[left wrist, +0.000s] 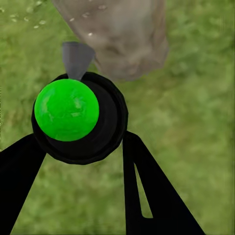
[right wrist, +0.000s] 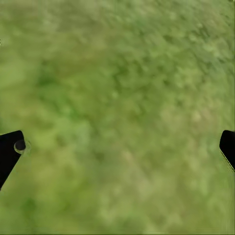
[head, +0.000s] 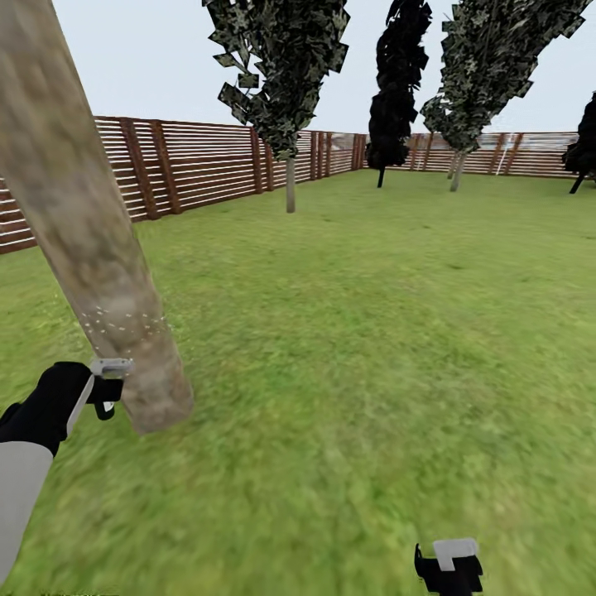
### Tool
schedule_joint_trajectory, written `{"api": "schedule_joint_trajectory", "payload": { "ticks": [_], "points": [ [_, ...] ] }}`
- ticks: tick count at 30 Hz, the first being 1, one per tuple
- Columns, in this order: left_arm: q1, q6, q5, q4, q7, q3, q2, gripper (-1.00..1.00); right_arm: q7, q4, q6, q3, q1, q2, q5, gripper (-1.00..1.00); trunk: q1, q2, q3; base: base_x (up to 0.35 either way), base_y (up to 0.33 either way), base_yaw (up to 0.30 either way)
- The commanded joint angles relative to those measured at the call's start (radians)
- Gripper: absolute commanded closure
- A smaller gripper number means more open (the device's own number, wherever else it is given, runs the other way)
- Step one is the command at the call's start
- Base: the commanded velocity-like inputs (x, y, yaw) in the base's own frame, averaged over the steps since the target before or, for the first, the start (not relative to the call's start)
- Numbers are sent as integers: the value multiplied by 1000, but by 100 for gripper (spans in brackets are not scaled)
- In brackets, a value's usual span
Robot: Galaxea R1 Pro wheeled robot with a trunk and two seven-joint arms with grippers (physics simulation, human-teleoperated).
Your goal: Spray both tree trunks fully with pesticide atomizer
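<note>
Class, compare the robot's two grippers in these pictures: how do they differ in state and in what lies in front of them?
The left gripper is closed around a sprayer bottle; the right gripper is open and holds nothing. The left gripper sits close to the tree trunk, which carries white specks; the right gripper faces only grass. Both have black fingers.

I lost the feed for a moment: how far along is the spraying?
Done: the atomizer is off the floor, in the left gripper. In hand: its nozzle faces the near tree trunk, where only sparse white specks show. Left: cover this trunk, then the second tree.
</note>
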Motion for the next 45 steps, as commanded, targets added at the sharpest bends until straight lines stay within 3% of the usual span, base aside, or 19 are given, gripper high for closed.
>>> {"api": "schedule_joint_trajectory", "payload": {
  "ticks": [1,14,18,29,31,37,38,42,45],
  "points": [
    [-1,2,-11,-2,-10,3,-1,100,-3,1,-3,-8,-1,0,11,-100,0,0,-1,171,-245,254],
    [0,1,-12,-4,-7,7,1,100,-4,1,-3,-8,0,-2,11,-100,0,0,-1,111,-257,27],
    [31,-2,-13,0,18,34,6,100,-5,0,-3,-8,0,-2,11,-100,0,0,-1,85,-264,0],
    [66,-24,-13,1,35,45,4,100,-4,1,-3,-8,-1,0,11,-100,0,0,-1,126,-263,212],
    [96,-118,-6,3,131,48,1,100,-5,1,-3,-8,-1,0,11,-100,0,0,-1,170,-247,49],
    [99,-129,4,36,158,53,-19,100,-5,1,-3,-8,0,-2,11,-100,0,0,-1,197,-226,4],
    [99,-128,4,37,158,56,-20,100,-5,1,-3,-8,-1,-1,11,-100,0,0,-1,228,-203,0],
    [99,-128,3,88,159,127,-20,100,-5,1,-3,-8,0,0,11,-100,0,0,-1,229,-202,0],
    [99,-127,2,98,156,133,-18,100,-5,1,-3,-8,-1,0,11,-100,0,0,-1,230,-202,74]
  ]
}}
